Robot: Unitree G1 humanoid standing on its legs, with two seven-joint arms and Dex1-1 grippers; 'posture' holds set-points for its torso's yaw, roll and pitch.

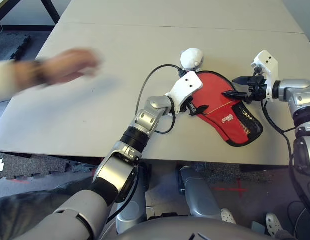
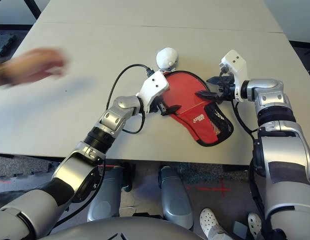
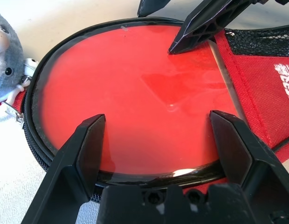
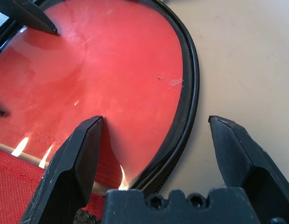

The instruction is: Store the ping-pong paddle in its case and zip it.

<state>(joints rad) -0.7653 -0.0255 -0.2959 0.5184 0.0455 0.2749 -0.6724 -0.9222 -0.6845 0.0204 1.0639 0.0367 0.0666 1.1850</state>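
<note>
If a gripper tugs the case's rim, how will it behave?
The case is probably floppy: fabric and mesh would bend rather than lift flat. The paddle inside likely stiffens the round end. It looks light on the smooth table, so it may slide.

The ping-pong paddle [image 3: 135, 93] shows a glossy red rubber face with pale reflections. Around it the case [image 1: 234, 122] is red fabric with small white lettering, a black mesh panel and a black zipper rim. A white and grey plush animal charm on the zipper pull sits on the table — in the left wrist view it looks grey, with a small dark dot. The table [image 1: 95, 110] is plain beige. Both arms are silver with white wrist housings, and the 2 grippers — left gripper [image 3: 158, 140], right gripper [image 4: 154, 140] — have black fingers.
</note>
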